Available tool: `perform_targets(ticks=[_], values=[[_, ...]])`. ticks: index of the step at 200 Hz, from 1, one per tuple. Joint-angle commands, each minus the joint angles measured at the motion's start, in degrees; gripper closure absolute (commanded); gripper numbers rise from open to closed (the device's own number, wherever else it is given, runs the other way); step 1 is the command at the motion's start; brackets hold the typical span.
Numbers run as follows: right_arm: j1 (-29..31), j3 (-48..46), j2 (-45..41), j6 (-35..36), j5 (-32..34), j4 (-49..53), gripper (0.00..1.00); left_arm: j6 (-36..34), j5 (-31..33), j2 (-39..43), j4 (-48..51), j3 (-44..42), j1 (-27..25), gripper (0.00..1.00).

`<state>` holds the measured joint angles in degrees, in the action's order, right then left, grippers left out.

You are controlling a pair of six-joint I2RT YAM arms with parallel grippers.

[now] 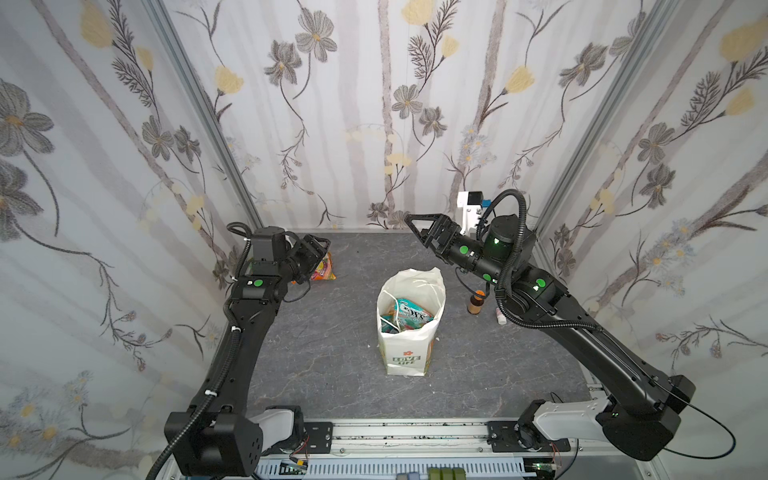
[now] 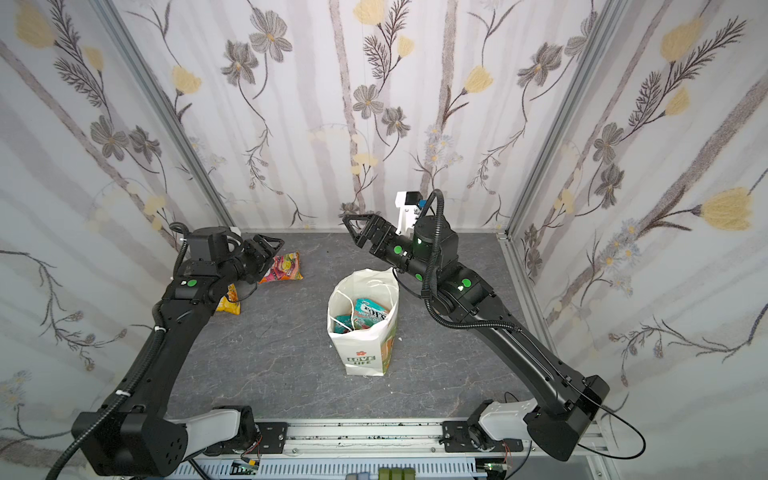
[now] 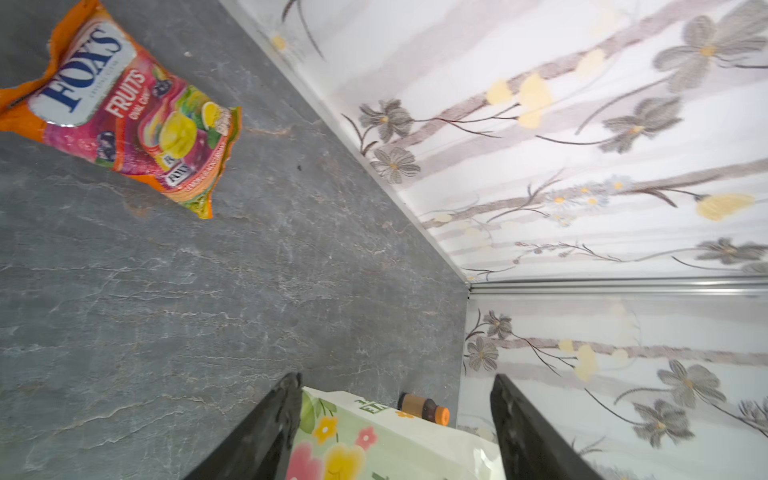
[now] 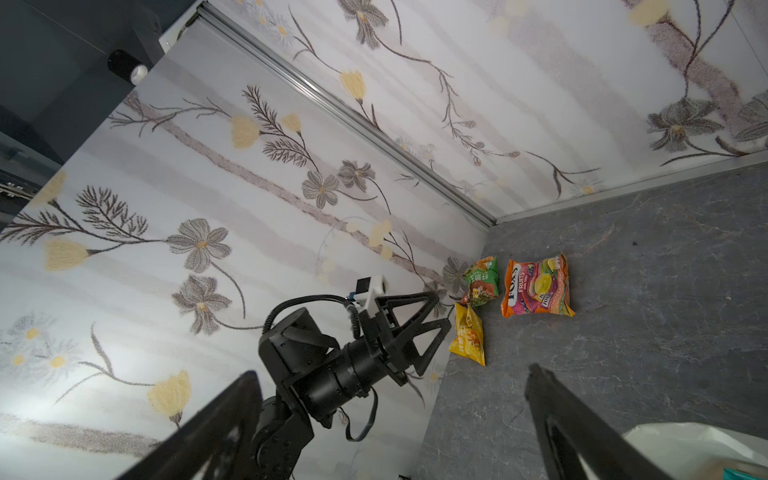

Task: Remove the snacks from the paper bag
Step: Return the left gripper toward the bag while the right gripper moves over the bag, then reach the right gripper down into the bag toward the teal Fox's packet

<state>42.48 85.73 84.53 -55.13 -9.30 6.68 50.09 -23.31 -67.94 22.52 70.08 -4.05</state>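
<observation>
The white paper bag (image 1: 405,353) (image 2: 361,353) stands upright mid-table with its mouth open; a teal FOX'S snack (image 1: 411,315) (image 2: 371,316) and other packets lie inside. An orange-pink FOX'S Fruits snack (image 3: 124,112) (image 4: 536,286) (image 2: 286,268) lies on the floor at the back left, with a green snack (image 4: 482,280) and a yellow snack (image 4: 467,338) (image 2: 228,302) beside it. My left gripper (image 1: 321,249) (image 2: 274,249) (image 3: 397,377) hovers open and empty high above those packets. My right gripper (image 1: 415,228) (image 2: 353,227) (image 4: 395,372) hangs open and empty behind the bag, above it.
A small brown bottle (image 1: 476,302) (image 3: 424,408) with an orange cap and a tiny white-and-pink container (image 1: 501,316) stand right of the bag under the right arm. Flowered walls close in the grey floor (image 1: 324,357) on three sides.
</observation>
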Motion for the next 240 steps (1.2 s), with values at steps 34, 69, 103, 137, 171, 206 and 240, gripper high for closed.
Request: perform_targets(ticks=[34, 69, 103, 137, 171, 206, 240], values=[[3.0, 2.9, 1.2, 7.4, -4.0, 14.7, 0.1, -10.0, -1.0, 12.9, 3.9, 1.1, -2.4, 0.18], [8.1, 6.1, 4.0, 10.2, 0.3, 25.9, 0.13, -26.5, -6.6, 14.6, 17.0, 8.9, -3.6, 0.15], [10.8, 8.5, 8.7, 10.6, 7.2, 33.1, 0.2, -47.7, -7.5, 15.2, 28.8, 15.7, -10.8, 0.09], [11.7, 9.1, 12.0, 9.6, 15.7, 35.8, 0.31, -55.9, -9.4, 15.1, 34.5, 17.0, -15.9, 0.06], [11.7, 9.6, 15.0, 10.7, 18.9, 38.5, 0.41, -57.4, -11.8, 14.9, 35.4, 17.5, -16.7, 0.07], [11.7, 8.4, 17.3, 12.9, 20.7, 40.1, 0.46, -59.3, -13.0, 14.6, 35.9, 18.6, -16.9, 0.08], [11.7, 6.7, 18.9, 13.9, 21.0, 40.7, 0.48, -60.2, -12.4, 14.8, 35.1, 19.1, -16.9, 0.08]])
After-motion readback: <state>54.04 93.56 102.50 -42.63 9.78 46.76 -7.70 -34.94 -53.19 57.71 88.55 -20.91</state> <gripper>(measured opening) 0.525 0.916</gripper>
